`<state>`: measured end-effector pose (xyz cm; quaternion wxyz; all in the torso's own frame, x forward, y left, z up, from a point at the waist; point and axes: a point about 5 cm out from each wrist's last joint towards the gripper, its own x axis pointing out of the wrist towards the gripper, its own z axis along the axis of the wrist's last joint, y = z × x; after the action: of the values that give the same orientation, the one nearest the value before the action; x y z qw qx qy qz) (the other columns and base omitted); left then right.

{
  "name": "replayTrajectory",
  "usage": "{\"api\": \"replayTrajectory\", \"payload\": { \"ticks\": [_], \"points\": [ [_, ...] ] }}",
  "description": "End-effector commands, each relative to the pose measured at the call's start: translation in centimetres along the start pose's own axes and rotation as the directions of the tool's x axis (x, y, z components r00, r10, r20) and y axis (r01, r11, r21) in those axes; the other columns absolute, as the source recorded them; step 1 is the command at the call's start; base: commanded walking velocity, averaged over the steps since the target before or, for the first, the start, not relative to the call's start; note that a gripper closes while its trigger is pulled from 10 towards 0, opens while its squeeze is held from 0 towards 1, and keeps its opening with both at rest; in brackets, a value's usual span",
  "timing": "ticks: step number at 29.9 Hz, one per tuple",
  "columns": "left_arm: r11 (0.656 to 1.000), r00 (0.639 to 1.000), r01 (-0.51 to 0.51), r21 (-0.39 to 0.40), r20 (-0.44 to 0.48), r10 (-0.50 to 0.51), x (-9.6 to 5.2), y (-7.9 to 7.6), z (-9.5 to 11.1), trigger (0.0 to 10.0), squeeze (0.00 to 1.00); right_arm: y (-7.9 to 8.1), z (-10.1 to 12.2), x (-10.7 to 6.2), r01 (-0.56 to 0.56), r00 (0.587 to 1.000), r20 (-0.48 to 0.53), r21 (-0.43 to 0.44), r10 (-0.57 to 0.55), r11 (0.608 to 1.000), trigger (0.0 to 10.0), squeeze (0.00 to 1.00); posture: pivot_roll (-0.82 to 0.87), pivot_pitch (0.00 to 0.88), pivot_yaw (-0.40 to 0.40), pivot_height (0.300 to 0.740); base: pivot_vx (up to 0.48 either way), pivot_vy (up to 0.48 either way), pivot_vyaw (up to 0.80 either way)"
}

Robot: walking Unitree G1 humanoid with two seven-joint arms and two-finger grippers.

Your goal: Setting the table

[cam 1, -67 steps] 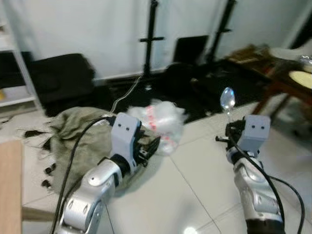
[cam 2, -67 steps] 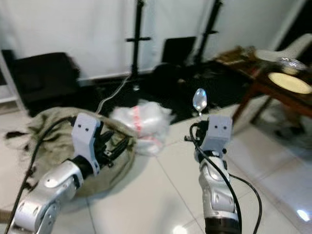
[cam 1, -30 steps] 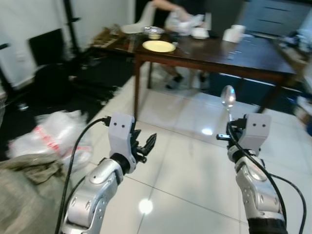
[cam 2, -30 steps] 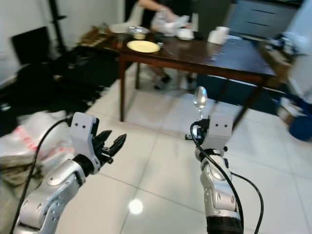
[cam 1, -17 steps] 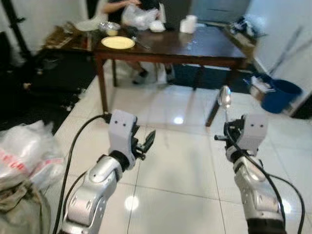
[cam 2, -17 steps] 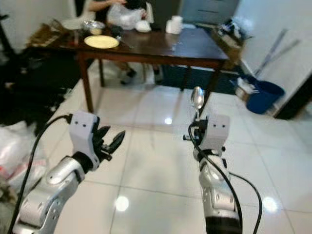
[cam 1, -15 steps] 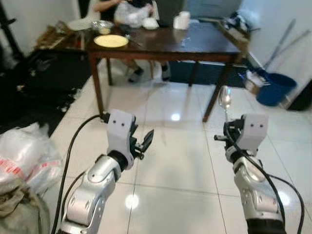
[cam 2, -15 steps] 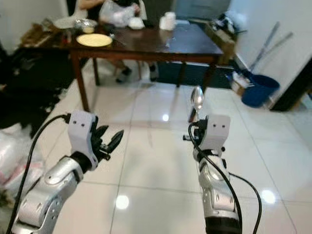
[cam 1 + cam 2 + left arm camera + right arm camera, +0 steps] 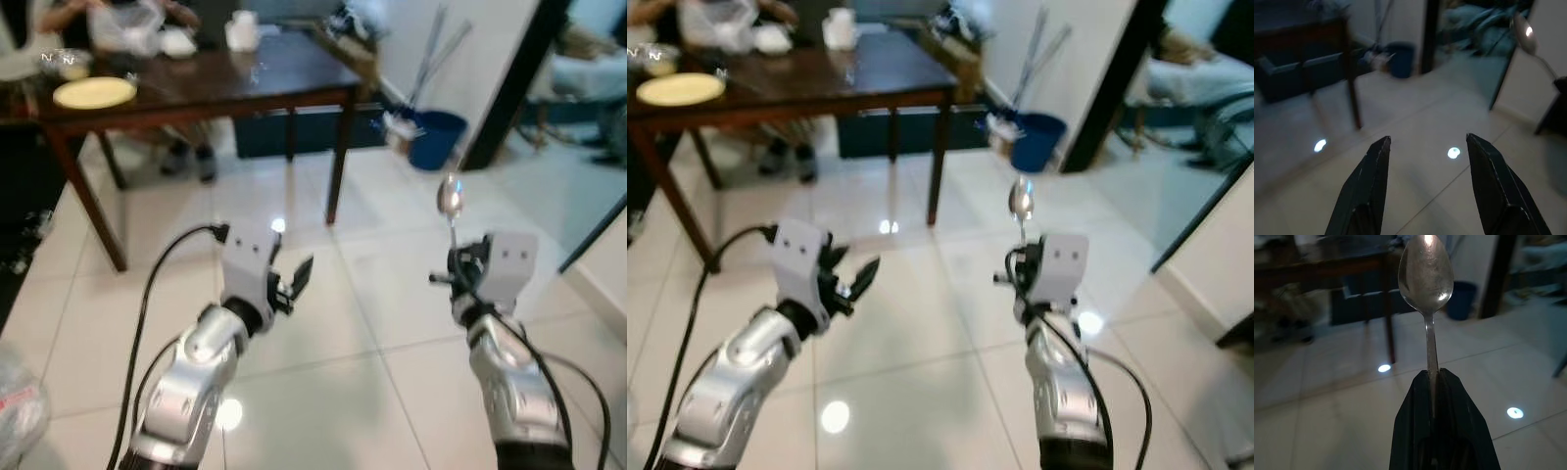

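The right gripper clamps a light, stiff, likely slippery spoon by its handle; left gripper gapes empty.

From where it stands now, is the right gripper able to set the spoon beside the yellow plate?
Probably not yet. The right gripper holds the spoon upright over bare floor, and the yellow plate sits on the far-off dark table. Nothing blocks the way; the robot needs to walk closer.
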<state>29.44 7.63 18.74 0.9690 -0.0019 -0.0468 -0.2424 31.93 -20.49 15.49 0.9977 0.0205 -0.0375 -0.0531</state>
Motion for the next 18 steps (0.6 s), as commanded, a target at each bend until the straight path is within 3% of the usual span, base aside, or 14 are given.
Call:
{"api": "replayTrajectory", "payload": {
  "ticks": [1,4,18],
  "points": [
    [0.999,0.999,-0.024,0.027,0.022,0.024,0.0,0.2,0.0,10.0,0.0,0.2,0.1,0.0,-0.002,1.0,0.005,0.009,0.002,1.0,10.0,0.0,-0.06,0.0,0.027,0.74,0.48,0.0,0.0],
    [0.997,0.999,-0.023,0.072,0.041,0.02,0.2,0.0,0.1,10.0,0.0,0.6,0.1,0.0,-0.017,1.0,0.011,0.017,0.016,1.0,10.0,0.0,-0.06,0.0,0.028,0.74,0.475,0.0,0.0],
    [0.998,0.998,0.014,0.067,0.061,-0.018,0.6,-1.1,-0.1,10.0,0.0,0.7,0.3,0.0,-0.028,0.999,0.018,0.014,0.028,1.0,10.0,0.0,-0.07,0.0,0.026,0.74,0.472,0.0,0.0]
  ]
}}
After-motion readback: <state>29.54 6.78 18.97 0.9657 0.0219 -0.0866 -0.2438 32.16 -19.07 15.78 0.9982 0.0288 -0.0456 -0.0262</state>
